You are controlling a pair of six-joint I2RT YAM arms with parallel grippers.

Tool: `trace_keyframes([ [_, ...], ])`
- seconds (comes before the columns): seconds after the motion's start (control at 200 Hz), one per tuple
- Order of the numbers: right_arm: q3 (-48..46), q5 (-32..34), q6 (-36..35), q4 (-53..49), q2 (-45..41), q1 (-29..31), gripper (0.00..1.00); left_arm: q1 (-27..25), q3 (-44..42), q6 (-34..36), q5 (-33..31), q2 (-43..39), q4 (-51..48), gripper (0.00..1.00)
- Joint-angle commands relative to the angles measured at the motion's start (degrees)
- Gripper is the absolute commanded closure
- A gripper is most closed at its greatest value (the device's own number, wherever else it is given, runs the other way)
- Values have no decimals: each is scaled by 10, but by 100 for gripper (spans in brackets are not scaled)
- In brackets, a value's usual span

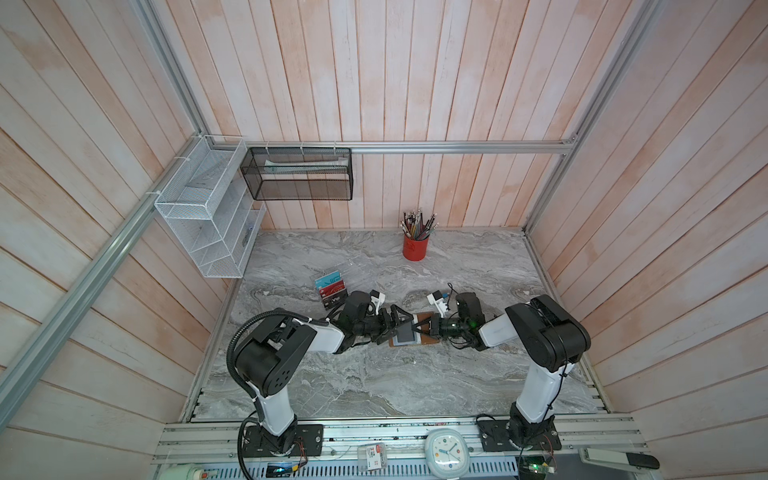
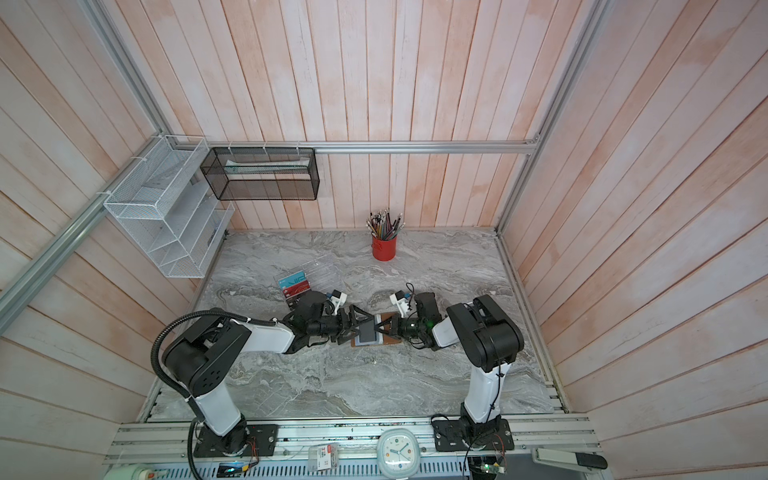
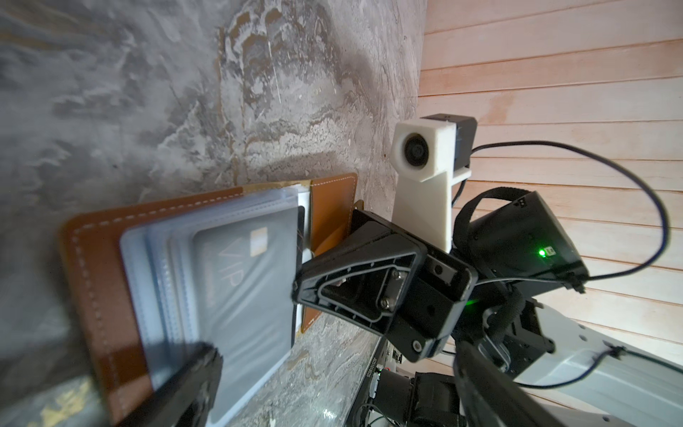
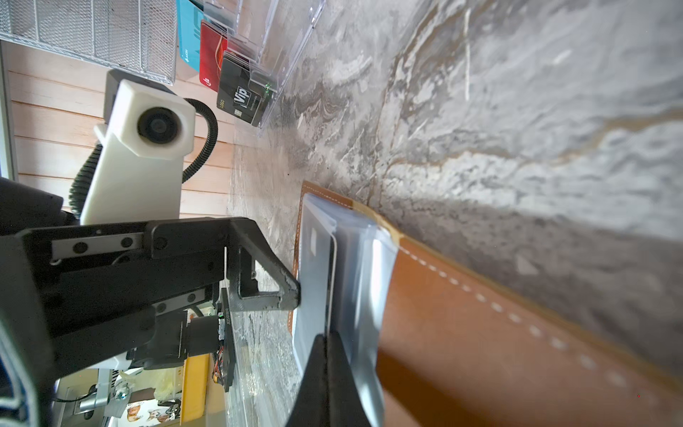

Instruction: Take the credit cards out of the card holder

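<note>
The tan leather card holder [image 1: 428, 338] [image 2: 392, 340] lies open on the marble table, its pale plastic sleeves [image 3: 155, 281] fanned upward. Through the top sleeve [image 4: 314, 266] I see a dark credit card [image 3: 255, 295] with a gold chip. My right gripper [image 1: 415, 330] [image 4: 327, 355] is shut on that sleeve's edge, holding it raised off the stack. Opposite it my left gripper [image 1: 398, 327] [image 3: 332, 392] stands open, jaws wide on either side of the sleeve's other end. One left finger [image 4: 284, 292] touches the sleeve. No other credit cards show in the holder.
A clear acrylic rack [image 1: 347, 270] [image 4: 284, 44] with teal, red and black cards [image 1: 330, 291] stands just behind the left arm. A red pencil cup [image 1: 414, 247] is at the back. White [image 1: 208, 216] and black [image 1: 299, 174] mesh shelves hang at the back left.
</note>
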Motion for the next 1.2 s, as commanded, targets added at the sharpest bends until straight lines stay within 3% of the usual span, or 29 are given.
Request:
trace_keyframes([
  [0.0,7,4,-16,-18,-14,-4,100,4,-13,30,-74,23,-128,0],
  [1.195,30,5,-65,-93,-39,-31,100,5,1,59,-84,47,-167,0],
])
